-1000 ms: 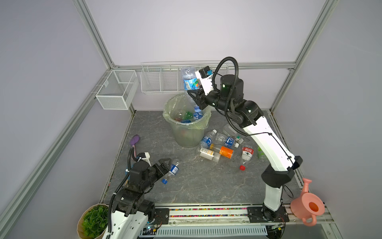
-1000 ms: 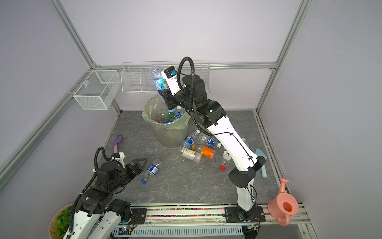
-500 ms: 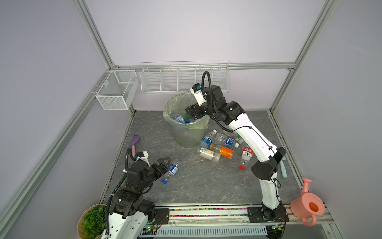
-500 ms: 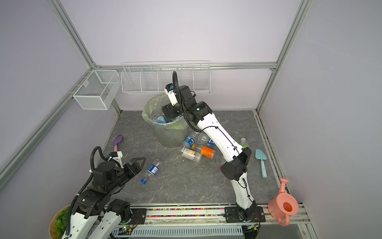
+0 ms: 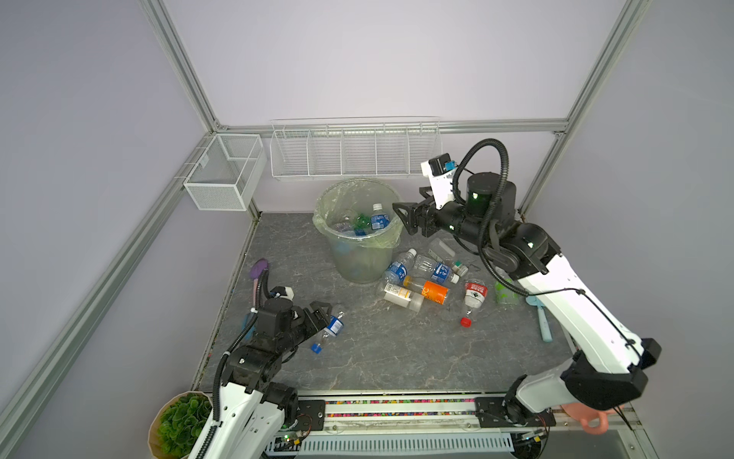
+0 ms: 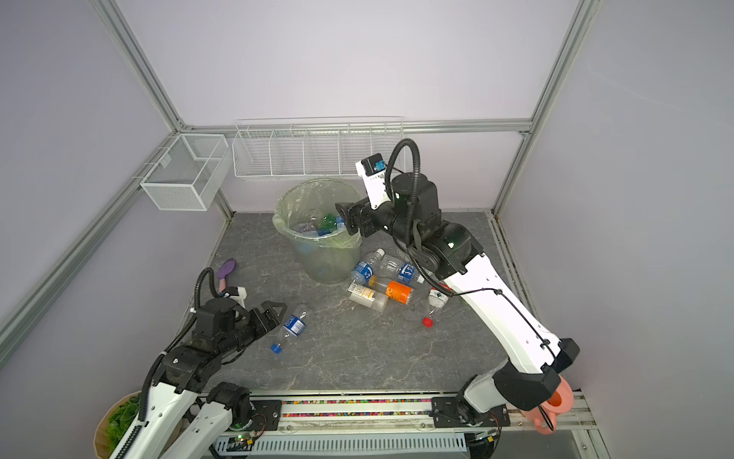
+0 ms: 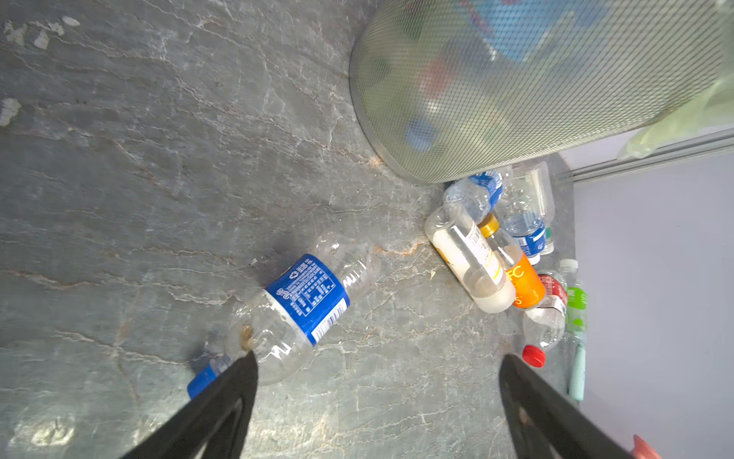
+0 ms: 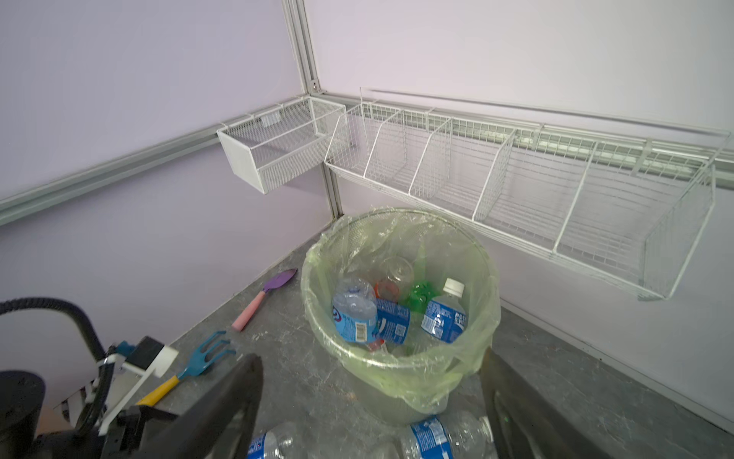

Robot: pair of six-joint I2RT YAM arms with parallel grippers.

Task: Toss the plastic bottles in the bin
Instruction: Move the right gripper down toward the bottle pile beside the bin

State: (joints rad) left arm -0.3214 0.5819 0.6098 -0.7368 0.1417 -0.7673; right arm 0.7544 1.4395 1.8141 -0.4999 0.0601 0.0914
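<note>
Left claw [image 7: 377,359], jaws apart, hovers above the near-left bottle [image 7: 306,298], not astride it; closing now would shut on air without touching the bottle.

Orange bottle [image 7: 522,284] with pale letters that look like "FC", white-capped bottle [image 8: 444,320] with "POC" at the edge of its blue label, lone bottle [image 7: 308,296] with fine white print and barcode, not readable

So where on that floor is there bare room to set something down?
Bare: the broad stretch between the lone blue-label bottle, the bottle cluster and the front rail; also the strip between the bin and the purple trowel. Crowded: the cluster at the bin's foot.
</note>
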